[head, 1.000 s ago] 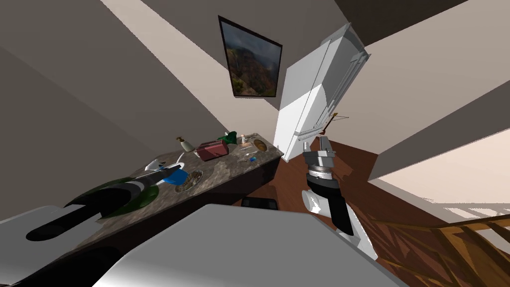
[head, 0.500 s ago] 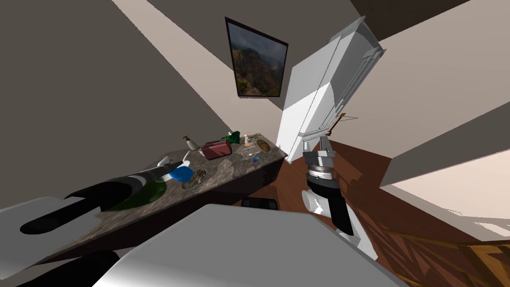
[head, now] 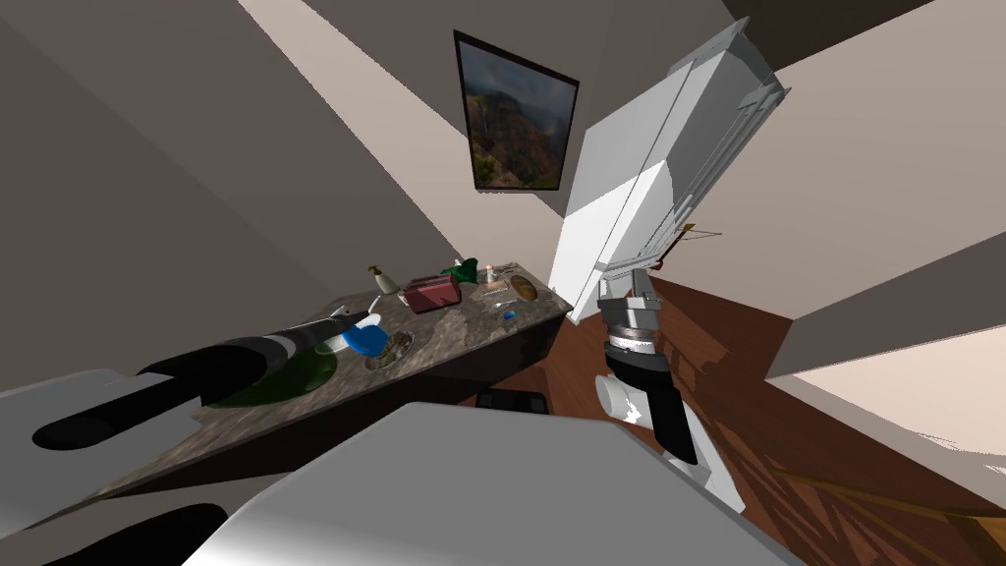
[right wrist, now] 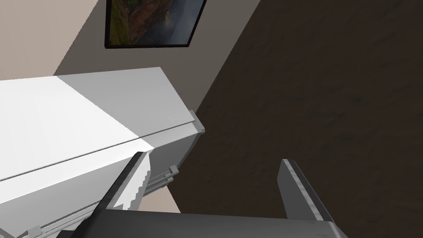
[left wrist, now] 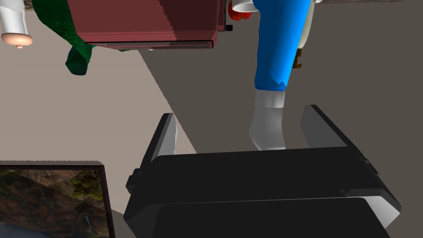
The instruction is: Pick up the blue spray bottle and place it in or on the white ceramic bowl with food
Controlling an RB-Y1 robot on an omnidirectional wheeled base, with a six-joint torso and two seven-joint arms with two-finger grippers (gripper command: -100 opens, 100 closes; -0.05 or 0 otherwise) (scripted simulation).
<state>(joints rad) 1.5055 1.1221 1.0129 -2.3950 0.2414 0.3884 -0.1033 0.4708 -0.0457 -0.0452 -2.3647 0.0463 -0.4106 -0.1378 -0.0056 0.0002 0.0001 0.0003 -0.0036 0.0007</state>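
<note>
With the blue spray bottle (left wrist: 279,45) seen against the rim of the food bowl (head: 391,348) on the counter (head: 462,326), and the fingers of the left gripper (left wrist: 240,113) spread clear of its grey neck, approach is judged underway and closing on the bottle is called for.

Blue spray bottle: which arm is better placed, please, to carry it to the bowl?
Left: the blue spray bottle sits between the left gripper's fingers, near the bowl; the right gripper faces the refrigerator.

The stone counter (head: 462,329) carries a green plate (head: 307,373), food bowl (head: 388,350), maroon toaster (head: 432,293) and pump bottle (head: 385,282).
</note>
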